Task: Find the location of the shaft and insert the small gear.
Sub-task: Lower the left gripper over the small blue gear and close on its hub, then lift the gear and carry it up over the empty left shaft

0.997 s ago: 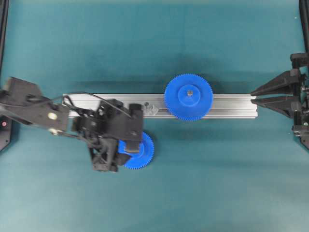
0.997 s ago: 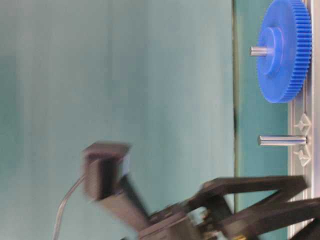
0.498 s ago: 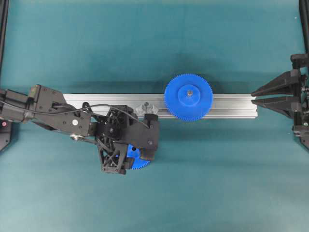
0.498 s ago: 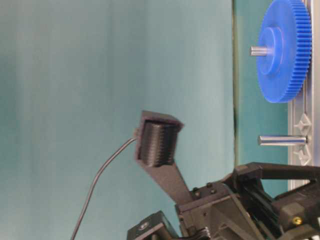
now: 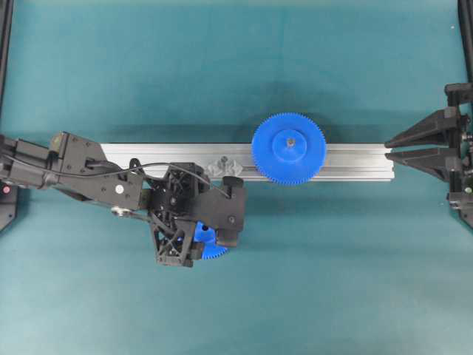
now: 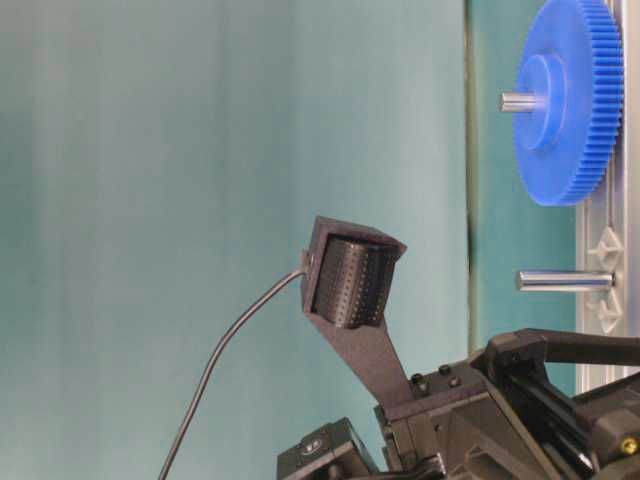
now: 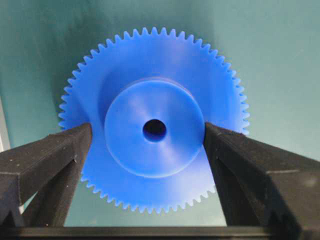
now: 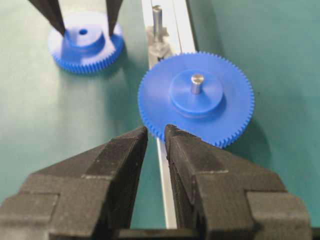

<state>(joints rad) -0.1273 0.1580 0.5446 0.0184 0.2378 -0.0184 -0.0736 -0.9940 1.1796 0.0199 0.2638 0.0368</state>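
Observation:
The small gear point(image 7: 165, 100) lies flat on the teal mat, just in front of the aluminium rail point(image 5: 355, 163). My left gripper point(image 7: 146, 134) is open over it, one finger on each side of the raised hub. From overhead, this gripper point(image 5: 211, 240) covers most of the small gear point(image 5: 216, 251). The shaft point(image 5: 222, 160) stands upright and bare on the rail, just behind the left wrist, and shows as a thin silver pin point(image 6: 565, 281) from table level. My right gripper point(image 5: 386, 148) rests at the rail's right end, its jaws a narrow slit apart with nothing between them.
A larger blue gear point(image 5: 288, 148) sits on its own pin on the rail, right of the shaft point(image 8: 157, 17). In the right wrist view the small gear point(image 8: 85, 42) sits between the left fingertips point(image 8: 111, 22). Black frame bars run along the left and right edges.
The left arm has come down over the small gear, now hiding most of it from above. In the last half second it barely moved. The right arm stayed still.

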